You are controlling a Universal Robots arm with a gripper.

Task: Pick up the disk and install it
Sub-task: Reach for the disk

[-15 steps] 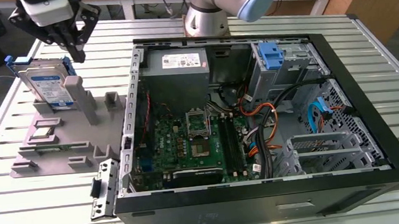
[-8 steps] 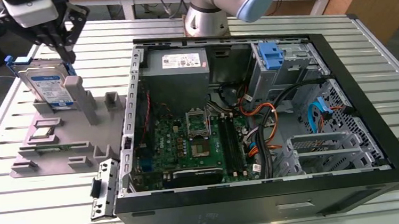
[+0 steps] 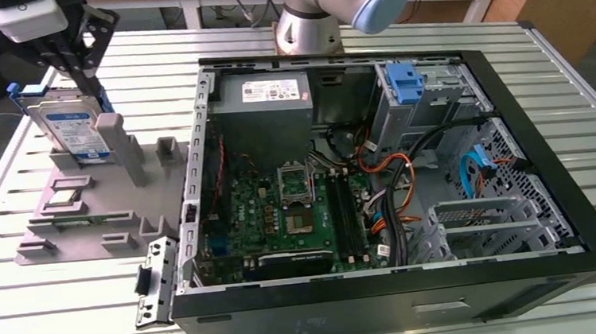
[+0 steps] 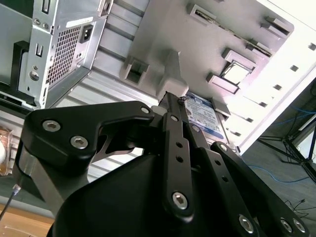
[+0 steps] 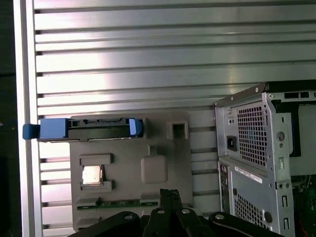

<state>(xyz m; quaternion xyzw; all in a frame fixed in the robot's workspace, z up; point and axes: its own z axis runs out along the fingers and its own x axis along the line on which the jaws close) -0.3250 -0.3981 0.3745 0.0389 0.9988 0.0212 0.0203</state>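
The disk stands on edge in a slot of the grey fixture at the exterior view's left, its blue-and-white label facing the camera and blue rails on its sides. My gripper hangs just above the disk's top edge, with its black fingers drawn together and nothing between them. In the first wrist view the disk shows edge-on beyond the shut gripper. In the second wrist view the gripper points toward the label of the disk.
The open computer case lies on the slatted metal table, with a grey power supply, the motherboard and a blue-latched drive bay. A small silver processor chip rests on the fixture.
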